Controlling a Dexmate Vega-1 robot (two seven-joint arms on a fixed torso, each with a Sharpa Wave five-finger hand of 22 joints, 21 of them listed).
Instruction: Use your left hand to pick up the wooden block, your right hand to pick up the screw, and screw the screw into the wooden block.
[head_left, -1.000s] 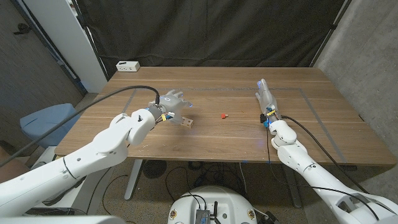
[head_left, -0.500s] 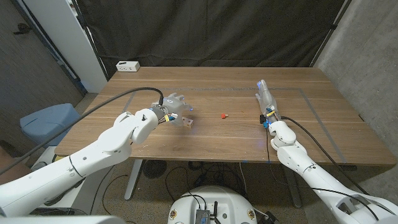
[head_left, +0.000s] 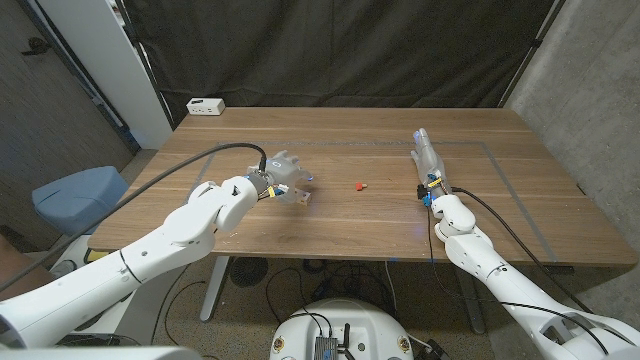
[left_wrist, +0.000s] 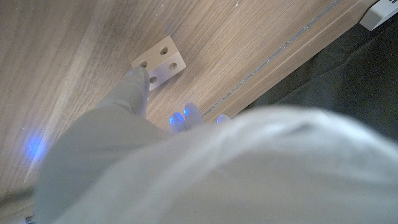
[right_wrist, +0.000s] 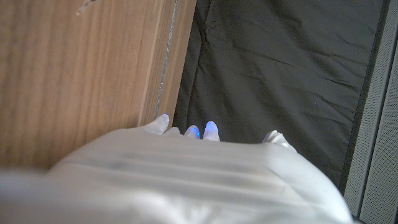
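Observation:
The small pale wooden block (head_left: 300, 197) with holes in its face lies on the table's left half. My left hand (head_left: 283, 172) hovers over it with fingers spread. In the left wrist view one finger (left_wrist: 137, 87) touches the edge of the wooden block (left_wrist: 159, 62), while the other fingertips (left_wrist: 186, 116) stay apart from it. The small red screw (head_left: 360, 185) lies alone near the table's middle, between the two hands. My right hand (head_left: 426, 155) stands at the right with fingers stretched out and nothing in it, well away from the screw.
A white power strip (head_left: 206, 105) sits at the table's back left corner. A blue chair (head_left: 78, 196) stands off the table's left side. A black curtain (head_left: 340, 50) hangs behind the table. Thin tape lines (head_left: 480, 145) run across the tabletop.
My left arm has come down a little, bringing its hand closer over the block. The block, the screw and my right hand have stayed put.

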